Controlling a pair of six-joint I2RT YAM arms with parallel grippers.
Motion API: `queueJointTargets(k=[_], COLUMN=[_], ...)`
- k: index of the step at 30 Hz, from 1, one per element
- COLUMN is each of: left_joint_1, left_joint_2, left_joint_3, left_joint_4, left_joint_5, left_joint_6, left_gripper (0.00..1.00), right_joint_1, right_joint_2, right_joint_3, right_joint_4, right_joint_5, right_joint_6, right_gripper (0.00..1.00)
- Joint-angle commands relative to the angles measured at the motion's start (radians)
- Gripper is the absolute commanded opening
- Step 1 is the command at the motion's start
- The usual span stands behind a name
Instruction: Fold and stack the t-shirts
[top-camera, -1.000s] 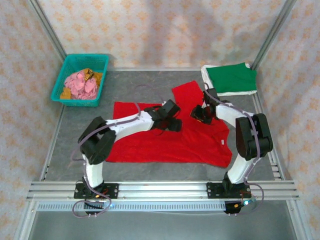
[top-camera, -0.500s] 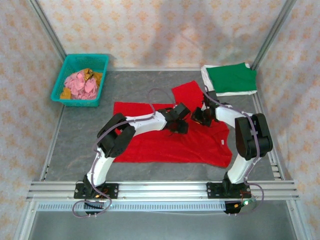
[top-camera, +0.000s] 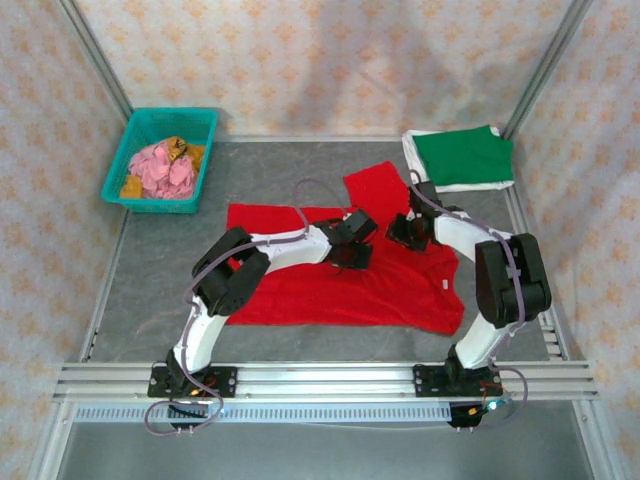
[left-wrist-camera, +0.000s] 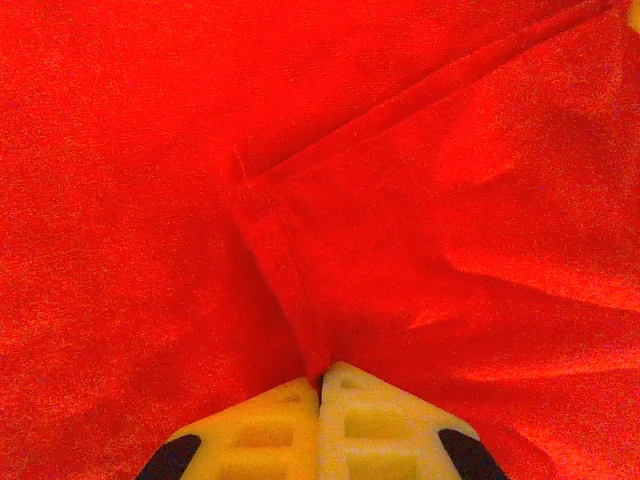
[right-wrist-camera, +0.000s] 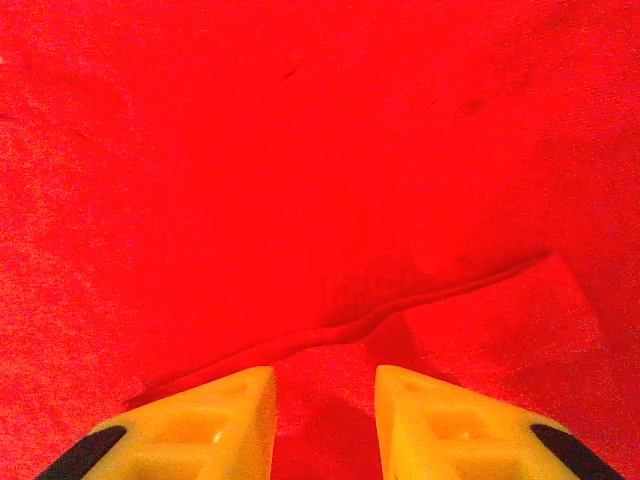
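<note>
The red shirt (top-camera: 300, 290) has hardly shifted over the last second, but the left gripper (left-wrist-camera: 320, 385) has slid toward 3 o'clock across it and closed tight, pinching a raised ridge of hem where a sleeve seam meets the body. The shirt lies spread in the middle of the table (top-camera: 170, 280), one sleeve sticking out toward 12 o'clock. It looks light, limp and a little clingy. It will sag and drag rather than hold a shape, so I judge that a doubled edge or seam is the safest place to grip. Both arms should also lift together to keep a fold line straight. The right gripper (right-wrist-camera: 325, 385) sits just toward 3 o'clock of the left one. Its fingers are a narrow gap apart, astride a hem line and pressed near the cloth, with nothing held. A green shirt (top-camera: 462, 155) lies folded at 1 o'clock on top of a white shirt (top-camera: 412, 150). A teal basket (top-camera: 152, 204) of crumpled pink and mustard-yellow clothes stands at 10 o'clock, well apart.
</note>
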Motion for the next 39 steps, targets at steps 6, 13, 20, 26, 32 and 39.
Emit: queueJointTargets(k=[6, 13, 20, 26, 32, 39], left_joint_1=[-0.008, -0.008, -0.008, -0.007, -0.007, -0.007], left_joint_2=[0.013, 0.020, 0.019, 0.005, -0.010, -0.048], left_joint_3=[-0.076, -0.050, -0.042, -0.024, 0.006, 0.050], left_joint_4=[-0.041, -0.048, -0.051, -0.063, -0.085, -0.123], left_joint_5=[-0.043, -0.046, -0.053, -0.065, -0.076, -0.094], left_joint_6=[-0.026, -0.018, -0.021, -0.013, -0.008, 0.009], left_gripper=[0.00, 0.00, 0.00, 0.00, 0.00, 0.00], right_joint_1=[-0.001, 0.009, 0.040, 0.055, 0.051, 0.038], right_joint_2=[0.017, 0.025, 0.059, 0.065, 0.025, -0.070], right_joint_3=[0.008, 0.030, 0.030, 0.041, 0.051, 0.050], right_joint_4=[-0.044, -0.054, -0.087, -0.119, -0.133, -0.150], right_joint_5=[0.046, -0.140, -0.134, -0.145, -0.115, -0.072], right_joint_6=[-0.029, -0.086, -0.117, -0.136, -0.119, -0.110], right_gripper=[0.33, 0.40, 0.39, 0.20, 0.01, 0.00])
